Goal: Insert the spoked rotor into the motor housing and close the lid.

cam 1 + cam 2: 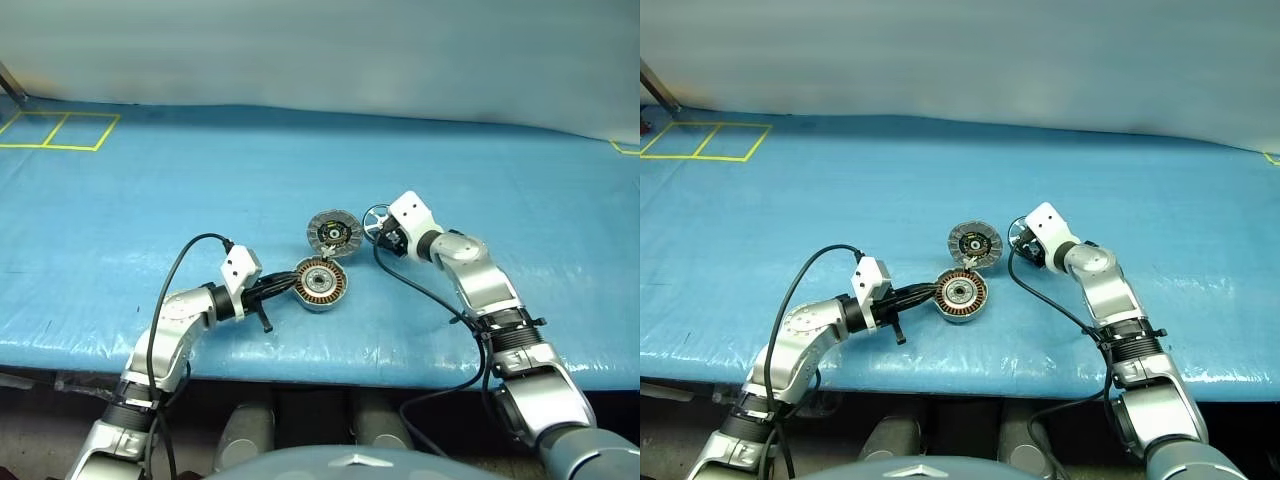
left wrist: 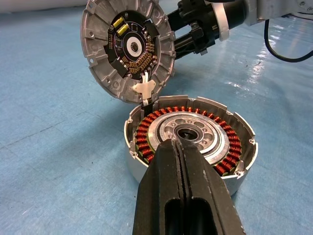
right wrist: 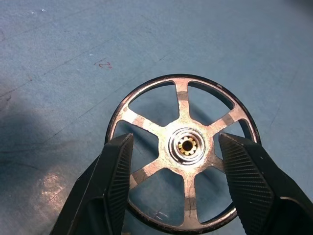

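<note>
Right wrist view shows you the right gripper (image 3: 178,183) with its fingers either side of the spoked rotor (image 3: 185,149) on the blue worktop (image 3: 58,58). Your left gripper (image 2: 182,161) is pressed closed at the motor housing (image 2: 222,142); the lid (image 2: 128,48) leans beside it.

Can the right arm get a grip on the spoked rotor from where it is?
Probably yes. The right gripper has its fingers spread to either side of the spoked rotor, which lies flat on the blue mat. Nothing stands between them, and the lid sits off to the side.
</note>
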Available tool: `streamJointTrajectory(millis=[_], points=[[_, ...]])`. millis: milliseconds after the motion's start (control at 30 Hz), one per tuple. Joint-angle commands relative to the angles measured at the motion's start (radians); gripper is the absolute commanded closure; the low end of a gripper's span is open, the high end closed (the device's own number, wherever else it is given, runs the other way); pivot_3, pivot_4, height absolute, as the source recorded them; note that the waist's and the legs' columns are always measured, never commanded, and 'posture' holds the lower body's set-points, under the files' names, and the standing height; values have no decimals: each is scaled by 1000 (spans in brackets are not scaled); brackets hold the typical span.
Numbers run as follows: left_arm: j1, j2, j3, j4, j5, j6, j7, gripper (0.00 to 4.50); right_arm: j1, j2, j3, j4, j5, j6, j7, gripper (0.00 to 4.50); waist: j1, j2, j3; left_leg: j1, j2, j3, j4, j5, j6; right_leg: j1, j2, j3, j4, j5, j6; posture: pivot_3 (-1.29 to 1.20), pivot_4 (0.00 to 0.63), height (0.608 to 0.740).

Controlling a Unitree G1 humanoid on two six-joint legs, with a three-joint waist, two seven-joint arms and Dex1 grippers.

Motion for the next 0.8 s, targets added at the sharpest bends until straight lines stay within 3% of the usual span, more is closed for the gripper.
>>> streamJointTrajectory(millis=[33, 100, 133, 367, 800], points=[[2, 1, 2, -52, -6, 2, 7, 4500, 5, -4, 17, 18, -15, 47, 19, 2169, 0, 0, 0, 0, 0, 0, 0, 0, 0, 0, 0, 0, 0, 0, 0, 0, 150, 740], [3, 1, 3, -52, -6, 1, 9, 4500, 9, -8, 16, 10, -21, 62, 23, 2795, 0, -1, -1, 0, 0, 0, 0, 0, 0, 0, 0, 0, 0, 0, 0, 0, 150, 740], [3, 1, 3, -52, -6, 1, 10, 4500, 12, -11, 15, 5, -24, 66, 23, 2839, 0, -1, -1, 1, 0, 0, 0, 0, 0, 1, 0, 0, 0, 0, 0, 0, 150, 740], [3, 0, 4, -51, -6, -2, 14, 4500, 61, -23, -16, -87, -10, 91, 13, 2898, 1, -3, -2, 1, 0, 0, 1, 0, 0, 2, 0, 0, 0, 0, 0, 0, 150, 740], [-13, -14, 8, -26, -16, -27, -3, 4500, 284, 11, -251, -497, 159, 232, -62, 2898, 11, -1, 0, -1, 0, -1, -1, 0, 0, -1, 0, 0, -1, 0, 0, 0, 150, 740]])
